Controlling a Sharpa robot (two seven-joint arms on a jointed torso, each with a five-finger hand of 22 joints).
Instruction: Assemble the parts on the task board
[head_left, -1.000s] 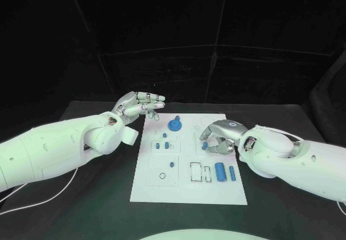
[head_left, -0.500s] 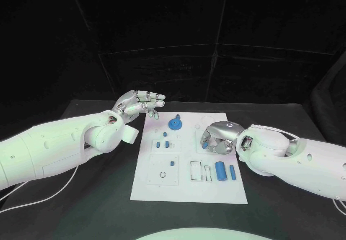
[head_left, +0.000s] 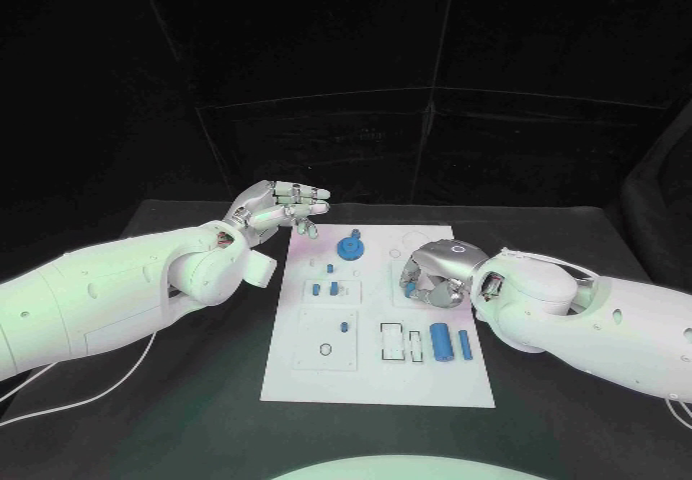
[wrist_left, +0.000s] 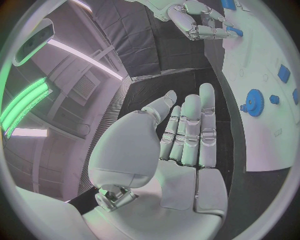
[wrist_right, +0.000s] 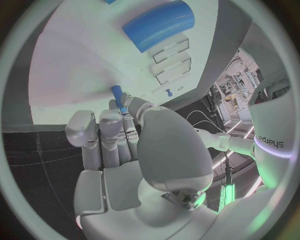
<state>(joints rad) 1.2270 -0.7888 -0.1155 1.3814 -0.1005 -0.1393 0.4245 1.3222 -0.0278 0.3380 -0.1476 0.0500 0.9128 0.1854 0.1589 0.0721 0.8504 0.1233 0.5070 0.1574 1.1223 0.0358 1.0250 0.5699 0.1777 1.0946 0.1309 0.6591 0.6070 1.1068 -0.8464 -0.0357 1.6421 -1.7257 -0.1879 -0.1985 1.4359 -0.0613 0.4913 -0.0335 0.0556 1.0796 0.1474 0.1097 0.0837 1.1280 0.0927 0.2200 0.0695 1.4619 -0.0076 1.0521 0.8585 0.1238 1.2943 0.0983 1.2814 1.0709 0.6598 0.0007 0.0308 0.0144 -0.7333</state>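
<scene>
A small blue part (wrist_right: 117, 96) is pinched in the fingertips of the right hand (head_left: 437, 272), apparently just over the task board (head_left: 378, 385); the left hand (head_left: 277, 210) is held empty beside the board's far corner, fingers loosely extended

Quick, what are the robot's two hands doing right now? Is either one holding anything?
Left hand: open, holding nothing, raised by the white task board's far corner.
Right hand: fingers pinching a small blue peg over the board.

Black table (head_left: 173, 400), dark curtained backdrop (head_left: 433, 100) behind it, bright strip lights (wrist_left: 81, 56) overhead
</scene>
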